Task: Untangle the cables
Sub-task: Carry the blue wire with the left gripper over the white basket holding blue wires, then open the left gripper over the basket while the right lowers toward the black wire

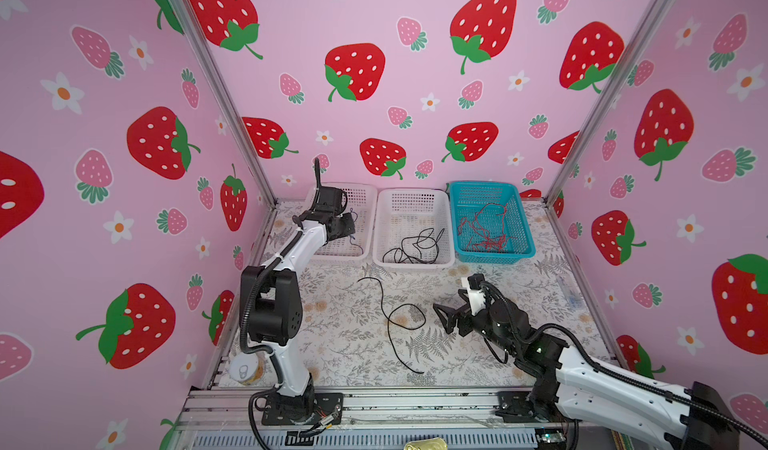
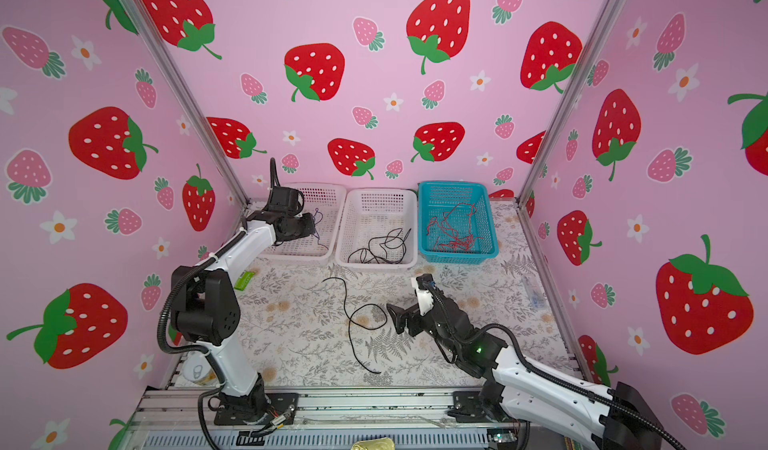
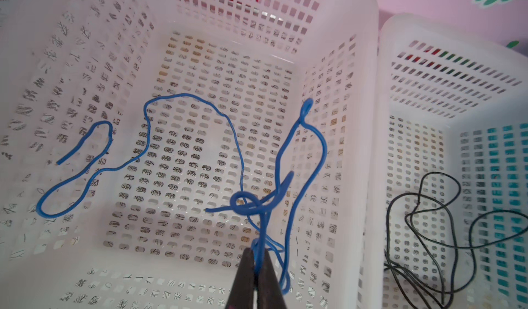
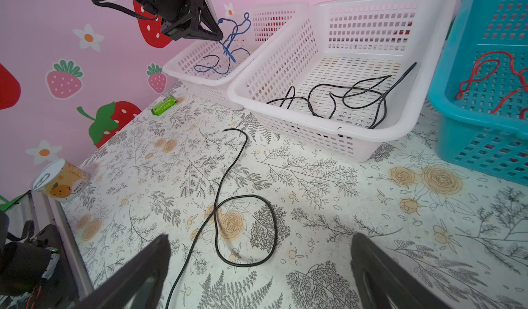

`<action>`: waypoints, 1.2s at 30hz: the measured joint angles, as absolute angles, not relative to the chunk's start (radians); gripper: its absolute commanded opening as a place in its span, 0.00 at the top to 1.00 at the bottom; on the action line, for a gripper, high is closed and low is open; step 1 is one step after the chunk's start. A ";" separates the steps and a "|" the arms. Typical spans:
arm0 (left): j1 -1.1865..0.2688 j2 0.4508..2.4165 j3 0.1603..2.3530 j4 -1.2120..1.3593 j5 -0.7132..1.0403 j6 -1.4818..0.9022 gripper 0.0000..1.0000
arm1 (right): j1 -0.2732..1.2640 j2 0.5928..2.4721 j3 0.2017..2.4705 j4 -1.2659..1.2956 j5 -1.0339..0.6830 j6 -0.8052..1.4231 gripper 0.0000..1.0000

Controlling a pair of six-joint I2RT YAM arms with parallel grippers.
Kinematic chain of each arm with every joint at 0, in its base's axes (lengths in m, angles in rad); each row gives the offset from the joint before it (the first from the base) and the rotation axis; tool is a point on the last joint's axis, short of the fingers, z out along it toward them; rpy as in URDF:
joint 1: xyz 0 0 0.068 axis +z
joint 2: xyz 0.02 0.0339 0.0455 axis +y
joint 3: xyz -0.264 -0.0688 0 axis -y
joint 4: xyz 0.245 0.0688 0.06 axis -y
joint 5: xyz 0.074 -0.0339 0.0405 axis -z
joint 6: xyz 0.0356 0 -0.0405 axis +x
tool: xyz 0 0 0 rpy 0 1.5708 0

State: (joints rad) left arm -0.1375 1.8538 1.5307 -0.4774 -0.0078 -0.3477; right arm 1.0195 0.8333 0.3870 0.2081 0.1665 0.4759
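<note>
Floral cloth covers the table (image 1: 332, 344). At its 12 o'clock edge, in both top views, three baskets stand in a row. They are the left white basket (image 3: 368, 122), the middle white basket (image 1: 413, 265) with black cables (image 1: 415, 246) inside, and the teal basket (image 1: 494, 256) with red cables (image 1: 486, 219) inside.

The left gripper (image 3: 255, 253) hangs over the left white basket. Its fingers are pressed together and pinch the blue cable (image 3: 243, 204) just under its knot, and the rest of this cable lies on the basket floor.

The right gripper (image 1: 441, 318) is well above the table, and its fingers are spread wide and hold nothing. The loose black cable (image 1: 390, 337) lies flat on the cloth at 9 o'clock from these fingers. Its long axis runs from about 11 o'clock to 5 o'clock, and its round loop is below the fingertips without touching them.

The right arm is clearly the nearer one. It probably needs a reach down and toward 9 o'clock to close on the loop. The middle white basket waits at 12 o'clock from the cable.
</note>
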 measured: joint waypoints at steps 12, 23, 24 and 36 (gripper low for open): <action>-0.131 1.825 1.562 -0.508 0.011 -0.375 0.72 | 1.068 0.964 0.388 0.219 0.159 0.506 0.01; -0.131 1.569 1.485 -0.476 0.035 -0.447 0.49 | 1.095 1.068 0.421 0.223 0.188 0.513 0.01; -0.131 1.536 1.464 -0.465 0.037 -0.457 0.47 | 1.098 1.087 0.426 0.223 0.191 0.516 0.01; -0.185 1.059 1.035 -0.387 -0.040 -0.566 0.24 | 1.137 1.259 0.504 0.217 0.203 0.489 0.01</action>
State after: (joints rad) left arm -0.1848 1.0588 1.0351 -0.3866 -0.0402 -0.5659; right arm 1.1374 1.2594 0.5037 0.2173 0.2031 0.4889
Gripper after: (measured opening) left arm 0.694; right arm 0.993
